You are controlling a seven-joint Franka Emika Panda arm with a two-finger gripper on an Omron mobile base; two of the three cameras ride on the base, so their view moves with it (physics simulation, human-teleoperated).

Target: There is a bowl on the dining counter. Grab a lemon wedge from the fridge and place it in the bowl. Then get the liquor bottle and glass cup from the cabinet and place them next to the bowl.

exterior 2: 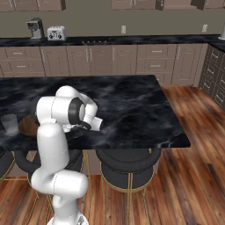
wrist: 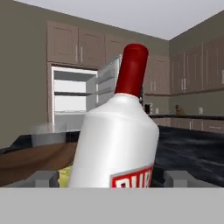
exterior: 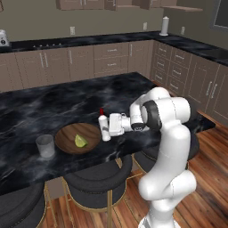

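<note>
The white liquor bottle point(exterior: 103, 123) with a red cap stands tilted on the black dining counter point(exterior: 40, 107), just right of the wooden bowl point(exterior: 62, 133). My gripper point(exterior: 107, 132) reaches in level from the right, its jaws on either side of the bottle. In the hand view the bottle point(wrist: 118, 140) stands between the fingertips point(wrist: 43, 178) with a gap on each side, so the gripper is open. A lemon wedge point(exterior: 80, 141) lies in the bowl. The glass cup point(exterior: 45, 146) stands left of the bowl. Behind the bottle, the fridge point(wrist: 72, 96) has its door open.
Round dark stools point(exterior: 95, 176) line the near edge of the counter. Brown drawer units point(exterior: 111, 58) run along the back wall, with wall cabinets point(exterior: 89, 3) above. My white arm hides most of the bowl point(exterior 2: 27, 126) in the right base view, beside the cup point(exterior 2: 9, 124).
</note>
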